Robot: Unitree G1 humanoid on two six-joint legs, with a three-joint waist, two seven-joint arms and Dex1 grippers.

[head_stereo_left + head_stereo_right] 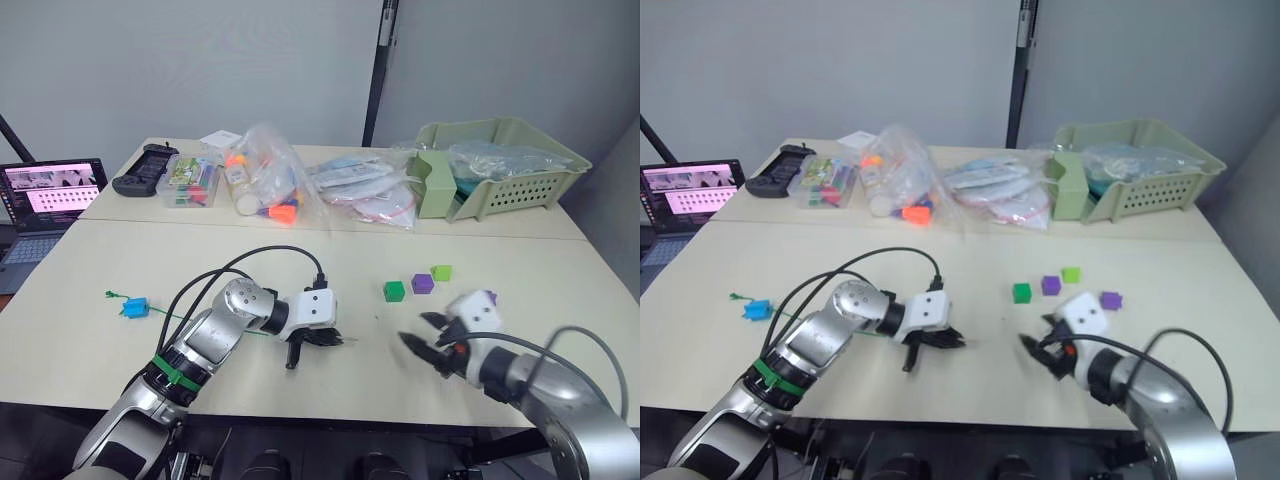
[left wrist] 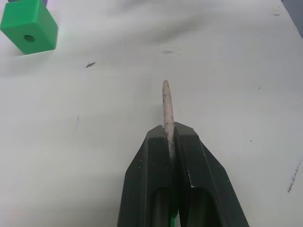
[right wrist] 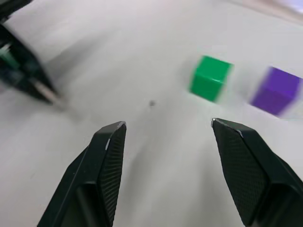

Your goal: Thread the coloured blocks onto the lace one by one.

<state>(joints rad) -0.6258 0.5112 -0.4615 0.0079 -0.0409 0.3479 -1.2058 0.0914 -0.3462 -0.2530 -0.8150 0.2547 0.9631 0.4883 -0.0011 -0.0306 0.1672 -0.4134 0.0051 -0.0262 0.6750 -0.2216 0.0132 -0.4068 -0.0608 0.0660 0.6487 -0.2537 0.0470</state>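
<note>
My left gripper [image 1: 335, 340] lies low over the table's middle, shut on the lace's stiff pale tip [image 2: 166, 101], which sticks out past the fingers. The green lace [image 1: 113, 295] trails left to a blue block [image 1: 135, 308] sitting on it. A dark green block [image 1: 394, 290], a purple block [image 1: 422, 283] and a lime green block [image 1: 441, 272] stand in a row to the right. A second purple block [image 1: 490, 297] peeks out behind my right wrist. My right gripper [image 1: 425, 335] is open and empty, just in front of that row, facing the dark green block [image 3: 210, 78].
Along the back of the table are a green basket [image 1: 500, 170], clear plastic bags with orange-capped items [image 1: 270, 185], a small clear box [image 1: 190, 182] and a black controller [image 1: 145, 168]. A laptop [image 1: 50, 200] stands at the far left.
</note>
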